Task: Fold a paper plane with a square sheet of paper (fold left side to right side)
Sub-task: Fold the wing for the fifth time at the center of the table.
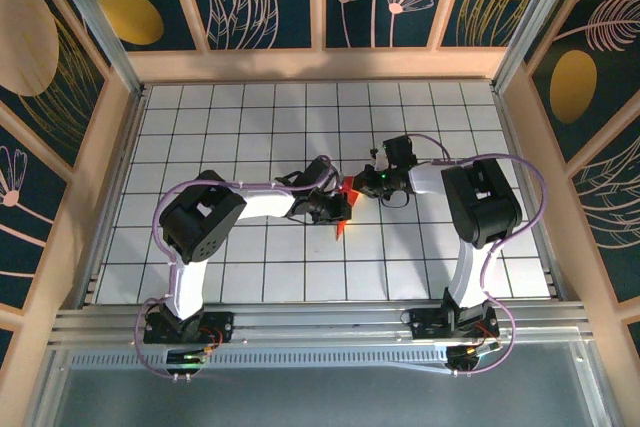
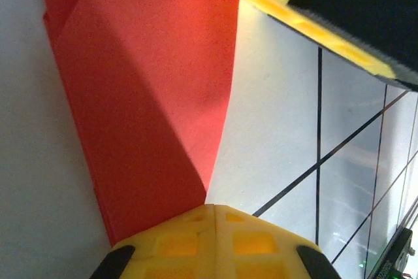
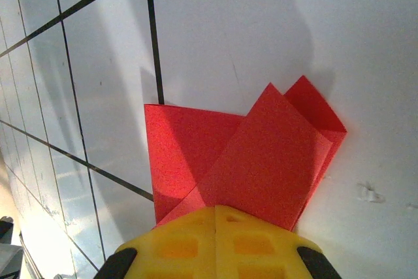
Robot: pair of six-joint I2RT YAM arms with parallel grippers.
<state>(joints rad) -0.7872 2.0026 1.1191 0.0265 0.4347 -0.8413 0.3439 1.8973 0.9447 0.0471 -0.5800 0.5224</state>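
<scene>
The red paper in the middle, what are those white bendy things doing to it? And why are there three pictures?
Those are two robot arms, the left arm and the right arm, bolted to a white tiled table. One picture looks down from above. The other two come from small cameras on each arm's wrist, so you see things up close. The yellow parts are their pinchers: the left gripper and the right gripper. Both are closed, right at the edge of the red paper, which is folded and creased. I can't tell whether they pinch it or press it flat.
</scene>
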